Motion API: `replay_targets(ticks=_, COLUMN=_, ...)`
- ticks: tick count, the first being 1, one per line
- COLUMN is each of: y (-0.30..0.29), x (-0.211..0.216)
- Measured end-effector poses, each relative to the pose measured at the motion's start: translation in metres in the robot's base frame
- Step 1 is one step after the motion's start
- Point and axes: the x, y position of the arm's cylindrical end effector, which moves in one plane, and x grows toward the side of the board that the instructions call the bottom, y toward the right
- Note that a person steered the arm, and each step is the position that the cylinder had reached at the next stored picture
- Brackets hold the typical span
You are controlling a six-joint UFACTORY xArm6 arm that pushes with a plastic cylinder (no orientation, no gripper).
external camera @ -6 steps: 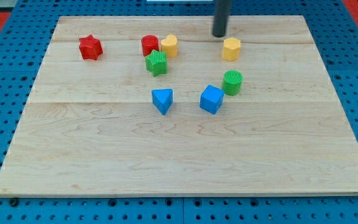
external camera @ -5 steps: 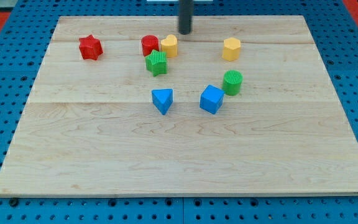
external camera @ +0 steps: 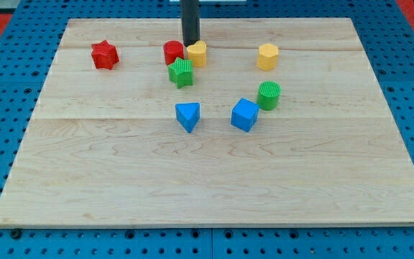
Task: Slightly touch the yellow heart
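The yellow heart [external camera: 198, 53] lies near the top middle of the wooden board [external camera: 207, 180], touching a red block [external camera: 173, 52] on its left. My tip [external camera: 190, 42] stands just above the heart's upper left edge, at or very near contact with it and close to the red block. A green block [external camera: 181, 73] sits right below these two.
A red star [external camera: 104, 55] lies at the upper left. A yellow hexagon block [external camera: 267, 56] lies at the upper right. A green cylinder [external camera: 269, 95] touches a blue cube [external camera: 244, 114]. A blue triangle [external camera: 187, 116] lies mid-board.
My tip has slid left along the board's top, from beside the yellow hexagon to just above the yellow heart. The heart has shifted slightly to the right; no other block has visibly moved.
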Motion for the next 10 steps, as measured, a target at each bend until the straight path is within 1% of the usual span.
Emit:
replay_targets(ticks=4, y=0.028, x=0.01)
replay_targets(ticks=6, y=0.085, x=0.054)
replay_targets(ticks=7, y=0.052, x=0.076)
replay_targets(ticks=8, y=-0.001, x=0.081)
replay_targets(ticks=9, y=-0.054, x=0.102)
replay_targets(ticks=10, y=-0.104, x=0.137)
